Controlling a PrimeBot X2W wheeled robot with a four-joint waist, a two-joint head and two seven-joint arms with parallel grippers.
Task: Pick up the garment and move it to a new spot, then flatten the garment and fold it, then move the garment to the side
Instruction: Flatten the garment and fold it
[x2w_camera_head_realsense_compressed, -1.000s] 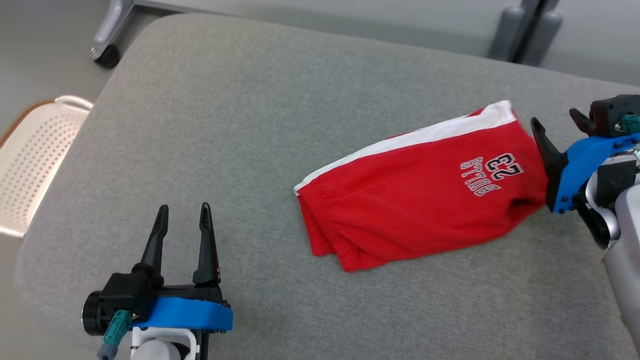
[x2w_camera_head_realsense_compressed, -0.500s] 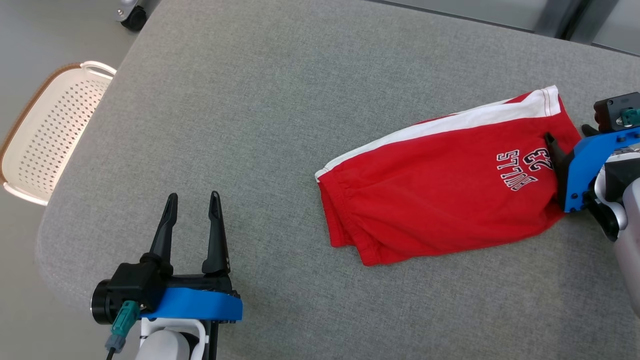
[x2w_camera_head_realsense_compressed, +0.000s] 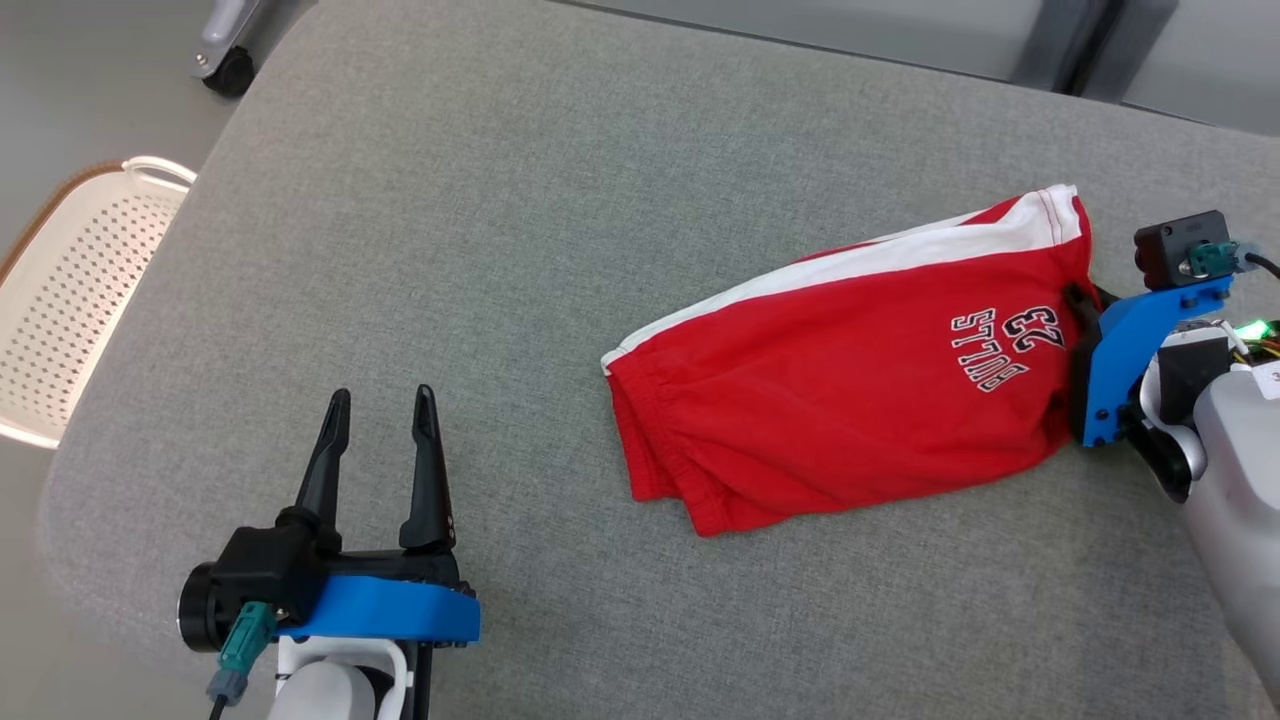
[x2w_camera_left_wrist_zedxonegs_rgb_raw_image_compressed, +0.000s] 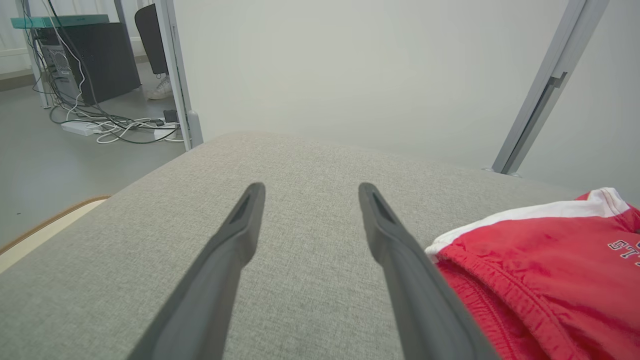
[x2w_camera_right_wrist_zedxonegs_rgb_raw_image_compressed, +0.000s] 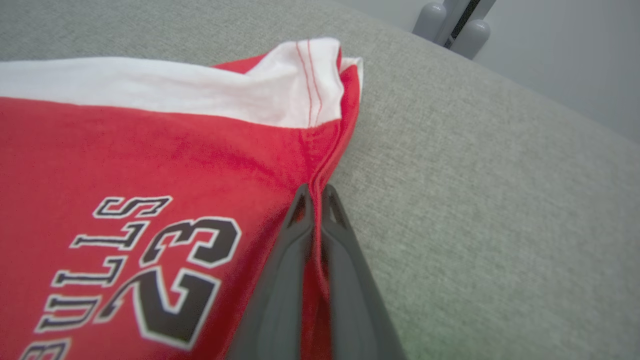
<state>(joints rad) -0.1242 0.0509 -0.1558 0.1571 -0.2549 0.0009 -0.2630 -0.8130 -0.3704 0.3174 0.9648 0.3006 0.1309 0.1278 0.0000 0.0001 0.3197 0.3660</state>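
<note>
Shorts (x2w_camera_head_realsense_compressed: 840, 390), red with a white side stripe and "BULLS 23" printed on them, lie folded on the grey padded surface (x2w_camera_head_realsense_compressed: 560, 180). The right gripper (x2w_camera_right_wrist_zedxonegs_rgb_raw_image_compressed: 315, 194) has its two dark fingers pressed together on the leg-hem edge, with a thin fold of red cloth pinched between them just below the end of the white stripe. In the right wrist view the print sits to the left of these fingers and bare grey fabric to their right. The left gripper (x2w_camera_head_realsense_compressed: 382, 400) hovers low over the surface, fingers spread apart with nothing between them. The elastic waistband end of the shorts lies off to the right of these fingers, clear of them. A white perforated basket (x2w_camera_head_realsense_compressed: 70, 290) sits well off to their left, beyond the surface's edge.
</note>
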